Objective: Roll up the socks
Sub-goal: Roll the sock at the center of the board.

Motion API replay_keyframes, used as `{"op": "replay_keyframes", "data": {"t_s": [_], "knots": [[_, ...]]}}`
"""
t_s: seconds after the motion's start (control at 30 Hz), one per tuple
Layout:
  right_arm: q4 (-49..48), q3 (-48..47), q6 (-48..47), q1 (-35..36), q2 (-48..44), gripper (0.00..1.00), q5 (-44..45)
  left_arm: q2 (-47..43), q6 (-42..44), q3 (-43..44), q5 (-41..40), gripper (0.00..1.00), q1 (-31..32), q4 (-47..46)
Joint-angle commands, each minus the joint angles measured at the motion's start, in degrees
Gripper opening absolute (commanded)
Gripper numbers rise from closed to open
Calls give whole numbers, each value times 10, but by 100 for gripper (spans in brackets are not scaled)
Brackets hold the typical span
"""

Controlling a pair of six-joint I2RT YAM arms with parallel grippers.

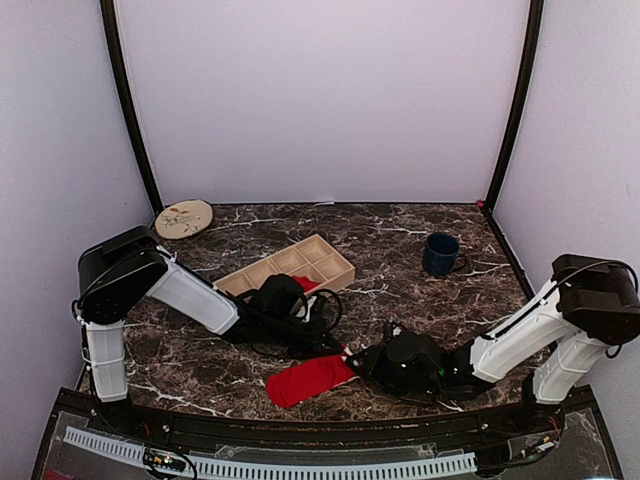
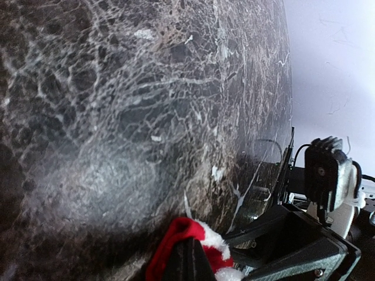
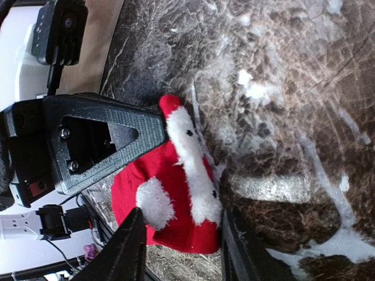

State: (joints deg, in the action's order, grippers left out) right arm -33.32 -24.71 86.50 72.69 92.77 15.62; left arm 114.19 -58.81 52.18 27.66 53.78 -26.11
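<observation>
**Rolling just begun: sock mostly flat, both claws at its trimmed end**

Dark marbled table (image 1: 400, 225) inside pale walls, with a divided wooden tray (image 1: 290, 265) near its middle. On the near side of that tray, close to the table's front edge: one red sock (image 1: 308, 378), spread mostly flat. Trimmed end folded and bunched up between the claws, so by the look of things the roll just begun and most of it left. Only the first fold in place, with both claws gathered at the sock's end on the near-right side of the tray.

Left gripper (image 2: 184, 257): clenched tight and, judging by its wrist view, pinching the sock's edge, with red cloth and white fluff humped up around the fingertip. Right gripper (image 3: 181, 246): jaws apart, one finger on either side of the trimmed end, straddling without squeezing, nothing grasped.

Sock itself: bright red and soft-looking, with a white fluffy band at the end dotted with small black specks, plus a white tuft beside it. Thin and limp, likely to slide on the polished stone rather than curl, so probably in need of pinning at one end and turning over from the other.

Inside the tray, a red scrap (image 1: 305, 283) half hidden behind the left arm; possibly a second sock, impossible to say. Right of the tray, a blue mug (image 1: 440, 253). Far-left beyond the tray, a pale plate (image 1: 184, 218) by the back wall.
</observation>
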Motion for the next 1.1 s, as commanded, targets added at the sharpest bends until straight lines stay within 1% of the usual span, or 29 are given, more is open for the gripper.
{"op": "replay_keyframes", "data": {"t_s": [0.0,0.1,0.33,0.5,0.67,0.83,1.07], "knots": [[-16,35,63,0,20,37,-13,23,-3,-40,-24,0,-1,90],[-45,49,94,5,28,36,-13,24,-9,-51,-23,0,-1,78],[22,26,91,12,28,35,-18,23,-11,-54,-20,0,-1,72],[15,45,109,21,18,35,-12,24,-10,-55,-19,0,-3,71],[24,66,124,28,-10,38,7,25,-9,-57,-18,0,-4,70],[39,59,127,32,-10,39,6,29,-9,-55,-17,0,-4,67],[31,51,139,32,16,40,14,29,-10,-57,-16,0,-4,65]]}}
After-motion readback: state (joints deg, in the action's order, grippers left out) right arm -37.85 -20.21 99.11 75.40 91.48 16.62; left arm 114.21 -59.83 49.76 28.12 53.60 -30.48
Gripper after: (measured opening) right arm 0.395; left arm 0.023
